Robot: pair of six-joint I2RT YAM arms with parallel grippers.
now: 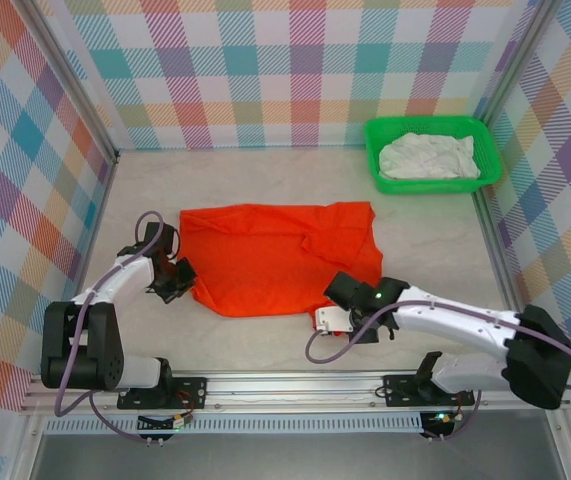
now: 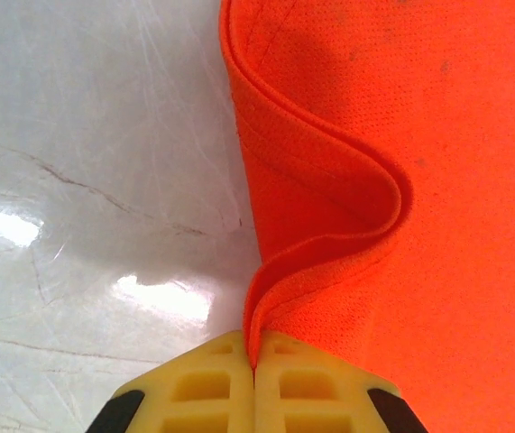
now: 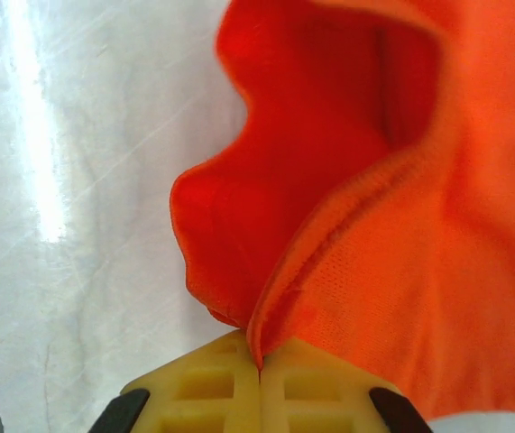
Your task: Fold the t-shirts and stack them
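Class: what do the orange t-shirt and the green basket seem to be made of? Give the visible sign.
Orange t-shirt: a knit mesh fabric, likely synthetic, matte; tiny pinholes and soft folds show. Green basket: probably moulded plastic, with a stiff, evenly coloured rim.

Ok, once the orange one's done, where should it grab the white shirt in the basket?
I'd pinch a raised wrinkle near the middle of the white t-shirt, coming straight down from above: it lies crumpled in the green basket, whose walls block any sideways approach.

Pale table (image 1: 445, 250) carries orange t-shirt (image 1: 275, 255), green basket (image 1: 431, 185).
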